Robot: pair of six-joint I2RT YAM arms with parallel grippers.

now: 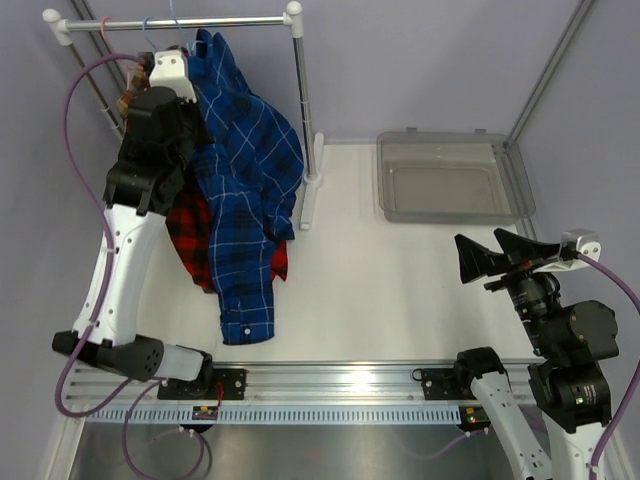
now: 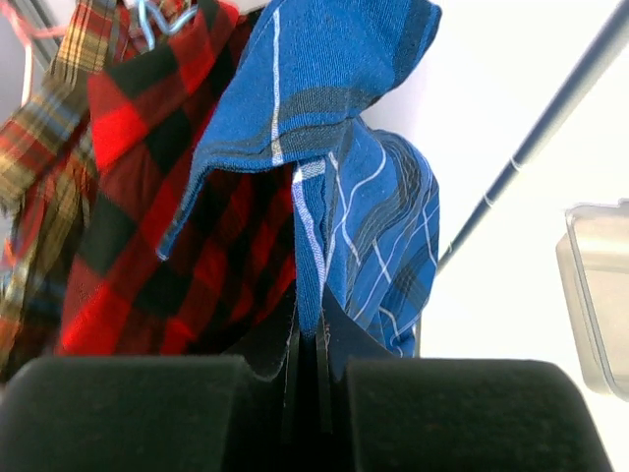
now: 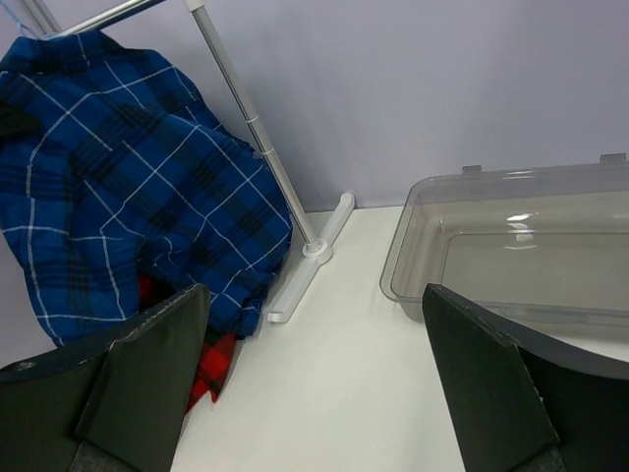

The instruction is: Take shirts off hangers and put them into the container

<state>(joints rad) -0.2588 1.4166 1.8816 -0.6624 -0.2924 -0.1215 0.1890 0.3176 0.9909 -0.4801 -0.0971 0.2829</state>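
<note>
From above, you are seeing three shirts (image 1: pixel 190 235) hanging on the rack (image 1: pixel 200 20), the blue shirt (image 1: pixel 245 185) rightmost, and one container (image 1: pixel 452 180) sitting far right. Left wrist: your left gripper (image 2: pixel 307 369) is pinching that white-lined blue cloth. Right wrist: your right gripper (image 3: pixel 314 300) is gaping wide.

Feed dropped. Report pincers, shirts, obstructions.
Left pincer shut on blue shirt, still on rack. Right pincer open, empty. Bin empty. Rack pole between shirt and bin.
</note>
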